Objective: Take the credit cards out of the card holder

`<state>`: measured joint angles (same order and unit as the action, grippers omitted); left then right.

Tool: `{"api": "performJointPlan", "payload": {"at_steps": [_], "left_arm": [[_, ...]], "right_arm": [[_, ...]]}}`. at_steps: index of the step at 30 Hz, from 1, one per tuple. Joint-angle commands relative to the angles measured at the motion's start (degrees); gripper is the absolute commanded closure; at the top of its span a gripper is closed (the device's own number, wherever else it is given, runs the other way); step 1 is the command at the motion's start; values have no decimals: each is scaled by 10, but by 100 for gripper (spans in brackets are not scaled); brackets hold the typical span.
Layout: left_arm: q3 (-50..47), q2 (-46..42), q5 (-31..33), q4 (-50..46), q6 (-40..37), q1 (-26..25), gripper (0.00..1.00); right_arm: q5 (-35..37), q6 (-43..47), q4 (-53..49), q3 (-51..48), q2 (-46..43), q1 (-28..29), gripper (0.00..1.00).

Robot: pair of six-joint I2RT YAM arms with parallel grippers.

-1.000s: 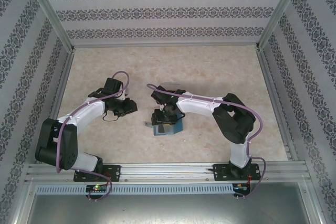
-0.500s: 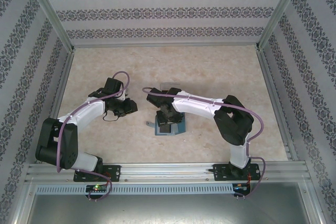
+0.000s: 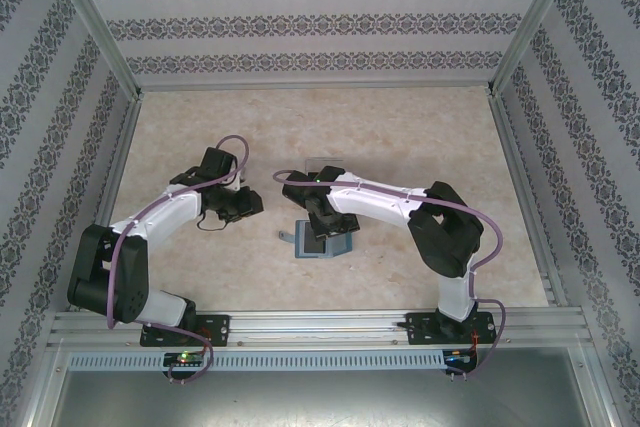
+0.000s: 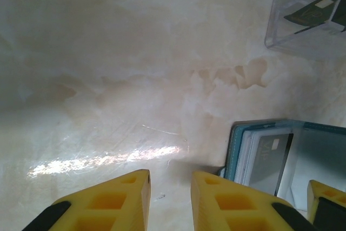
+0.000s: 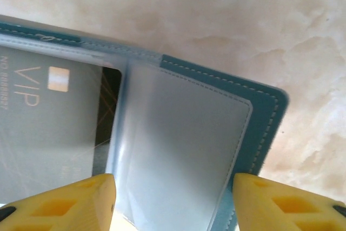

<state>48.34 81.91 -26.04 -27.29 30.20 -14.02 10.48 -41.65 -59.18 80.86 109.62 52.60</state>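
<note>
Right gripper (image 5: pixel 173 185): jaws wider than a second ago, empty, straddling the holder (image 5: pixel 273 117) at its clear sleeve. Card (image 5: pixel 43 117) in left pocket. Holder open on table (image 3: pixel 420 127), unmoved. Left gripper (image 4: pixel 168 182): narrow gap, empty, just beside the holder.

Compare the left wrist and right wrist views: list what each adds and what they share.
Left wrist adds: the clear tray with a dark card in it, and the left gripper, slightly open, empty. Right wrist adds: VIP lettering on the credit card in the card holder, a clear pocket that looks empty, and the right gripper open over it. Shared: that open teal holder and its card, on the marbled table.
</note>
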Motion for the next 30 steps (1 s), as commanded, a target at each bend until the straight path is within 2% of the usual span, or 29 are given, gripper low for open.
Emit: {"api": "performJointPlan", "payload": {"at_steps": [1,10,17,23,30], "left_arm": [[29,-12,21,-29,-6,-21,73],[66,-6,38,-45,19,-94,73],[78,38,24,-6,60,-166,76],[78,71,21,28,85,-200,79],[46,103,-24,104,118,-215,84]], "right_arm": [[34,4,-24,-18,-30,-10,41],[26,9,13,-72,-65,-36,41],[16,10,11,-69,-111,-45,43],[-85,1,87,-98,-172,-63,48],[-283,-66,294,-183,-199,-95,63]]}}
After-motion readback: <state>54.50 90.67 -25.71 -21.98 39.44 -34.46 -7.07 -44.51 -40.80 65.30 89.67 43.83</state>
